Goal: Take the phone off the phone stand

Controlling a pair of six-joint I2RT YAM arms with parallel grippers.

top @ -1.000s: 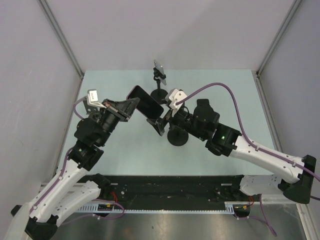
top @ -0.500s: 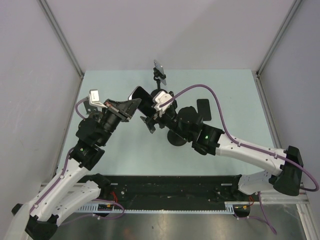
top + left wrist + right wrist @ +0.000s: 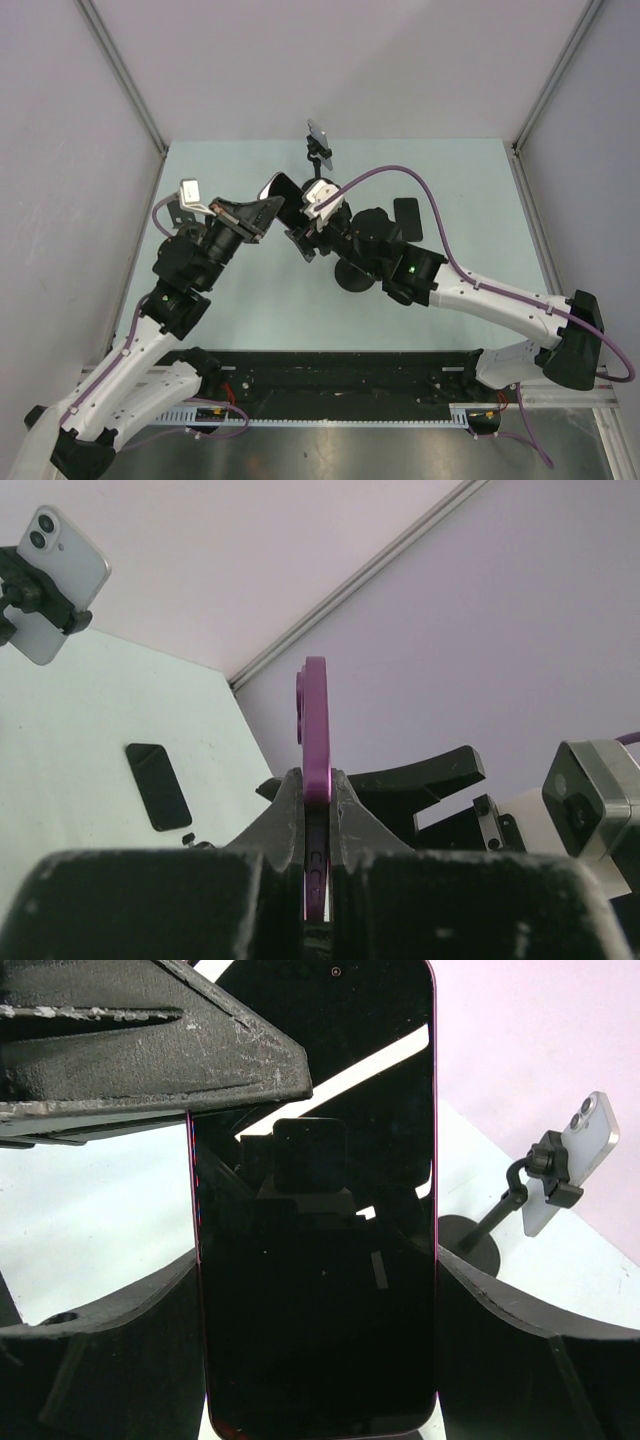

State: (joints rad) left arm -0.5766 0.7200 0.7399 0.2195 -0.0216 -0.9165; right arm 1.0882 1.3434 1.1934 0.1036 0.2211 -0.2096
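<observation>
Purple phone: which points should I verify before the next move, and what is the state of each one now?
1. Left pincer is shut on the edge of the purple phone: ok.
2. Right pincer flanks the purple phone; grip closed on it: cannot tell.
3. No stand clamp shows on the purple phone in the right wrist view: ok.
4. White phone sits in its stand, apart from both pincers: ok.
5. Black phone lies flat, clear of the right arm: cannot tell.
</observation>
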